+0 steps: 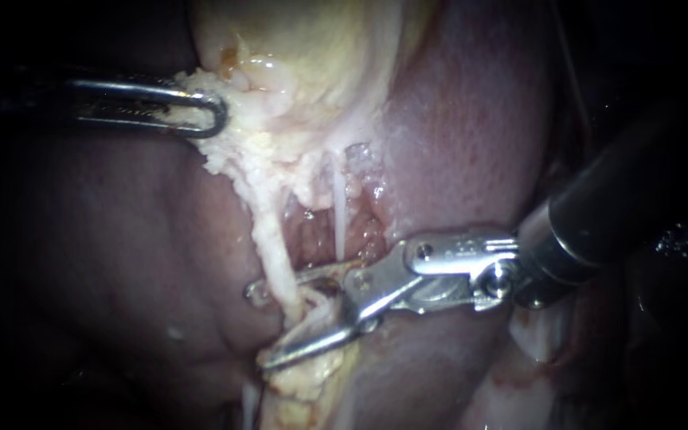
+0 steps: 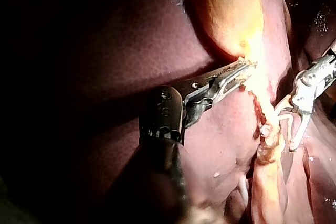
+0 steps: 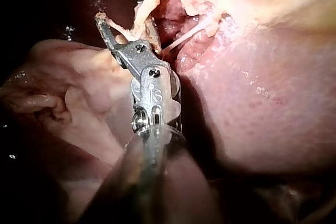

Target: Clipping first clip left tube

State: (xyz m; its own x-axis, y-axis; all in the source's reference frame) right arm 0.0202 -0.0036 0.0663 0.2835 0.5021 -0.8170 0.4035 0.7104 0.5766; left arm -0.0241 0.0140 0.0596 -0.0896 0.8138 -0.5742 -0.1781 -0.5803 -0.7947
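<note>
The left tube (image 1: pixel 268 239) is a pale, ragged strand running down from the yellowish gallbladder (image 1: pixel 304 48). My right instrument (image 1: pixel 260 328) enters from the right, and its long jaws stand open astride this tube, one on each side, with a wide gap. The right wrist view shows the same straddle (image 3: pixel 121 24) around the tube (image 3: pixel 142 19). A thinner white tube (image 1: pixel 338 215) lies just to the right in the dissected pocket. My left instrument (image 1: pixel 215 111) is shut on the gallbladder's frayed lower edge, holding it taut, also seen in the left wrist view (image 2: pixel 247 68).
Dark red liver (image 1: pixel 121 239) lies to the left of the tubes, and more liver (image 1: pixel 471 127) rises on the right behind my right instrument's shaft. Pale fatty tissue (image 1: pixel 304 382) hangs below the jaws.
</note>
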